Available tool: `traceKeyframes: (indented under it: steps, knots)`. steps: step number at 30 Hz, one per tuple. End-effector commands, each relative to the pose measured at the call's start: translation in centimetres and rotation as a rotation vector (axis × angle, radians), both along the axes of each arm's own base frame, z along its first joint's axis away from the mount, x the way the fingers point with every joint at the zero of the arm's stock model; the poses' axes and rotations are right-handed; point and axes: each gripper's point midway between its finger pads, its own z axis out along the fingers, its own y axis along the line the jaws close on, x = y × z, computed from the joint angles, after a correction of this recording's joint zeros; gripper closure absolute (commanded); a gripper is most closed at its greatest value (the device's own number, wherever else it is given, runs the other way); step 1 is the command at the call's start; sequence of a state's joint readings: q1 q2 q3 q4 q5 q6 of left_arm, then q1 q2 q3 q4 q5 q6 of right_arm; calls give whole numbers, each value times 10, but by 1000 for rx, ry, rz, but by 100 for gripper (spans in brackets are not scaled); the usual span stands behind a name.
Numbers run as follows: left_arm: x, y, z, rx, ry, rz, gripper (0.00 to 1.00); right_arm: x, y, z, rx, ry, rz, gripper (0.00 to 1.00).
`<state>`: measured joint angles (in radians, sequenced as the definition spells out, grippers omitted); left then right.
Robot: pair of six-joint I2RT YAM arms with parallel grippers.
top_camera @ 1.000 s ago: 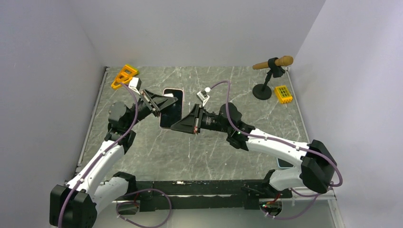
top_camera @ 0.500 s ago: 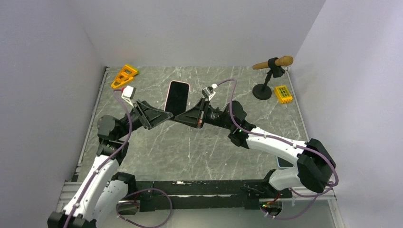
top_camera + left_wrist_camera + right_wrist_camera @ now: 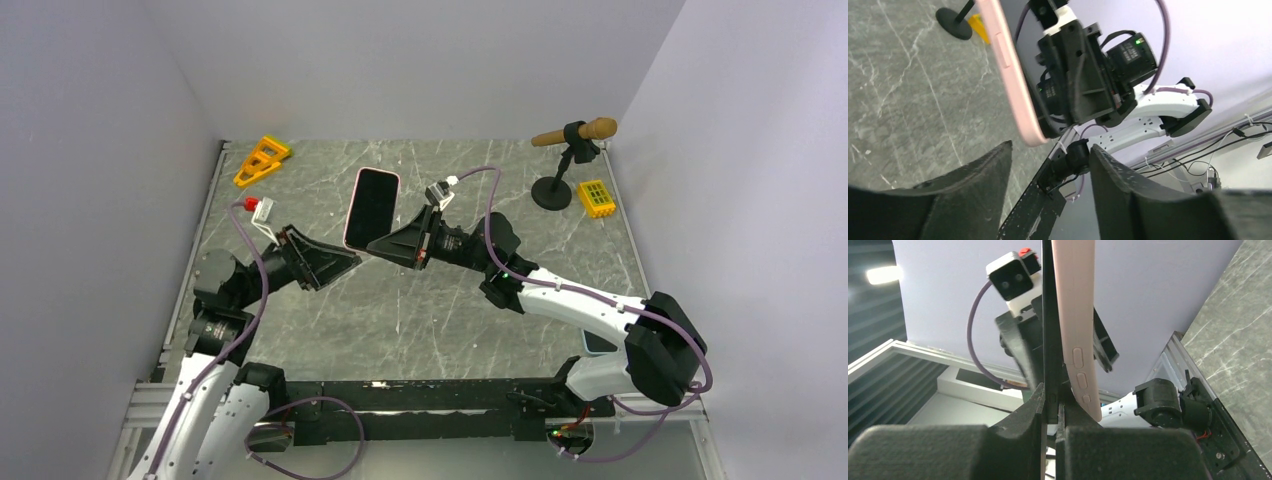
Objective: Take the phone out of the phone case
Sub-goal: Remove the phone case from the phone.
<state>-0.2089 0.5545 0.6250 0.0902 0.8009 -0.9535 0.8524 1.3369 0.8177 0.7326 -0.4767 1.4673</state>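
Right gripper: fingers drawn tight together, clamped on the lower end of the phone case. Whether the pads bear on the pink shell alone or also on the glass cannot be told. The phone sits in that case, dark screen framed by the pink rim. It is held clear of the worktop, standing tilted over the middle and somewhat toward the far edge. The case's side buttons face the right wrist camera. The right gripper's black body covers the lower end of the case, so that end is closed to approach from the right. Left gripper: fingers spread apart, gripping nothing. It hangs just beside the lower left corner of the case but apart from it, on the side nearer the left edge. From the left wrist view the case's lower corner lies beyond the gap between the two fingers, with the right arm's wrist directly behind it. Surroundings: an orange triangular piece lies at the far left corner. A black stand carrying a tan rod stands toward the far right corner. A yellow block lies just beside the stand's base, near the right edge. All three are well apart from the phone and both grippers.
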Motion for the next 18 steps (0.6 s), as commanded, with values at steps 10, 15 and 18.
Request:
traceKeyframes:
  steps: [10, 15, 18]
  knots:
    - [8, -1, -1, -63, 39, 4, 53, -14, -17, 70, 207, -136, -1, 100]
    - [12, -1, -4, -93, 68, 15, 59, -16, -16, 71, 222, -132, 9, 100]
    - [14, 0, -5, -97, 80, 25, 61, -18, -15, 72, 228, -132, 15, 100]
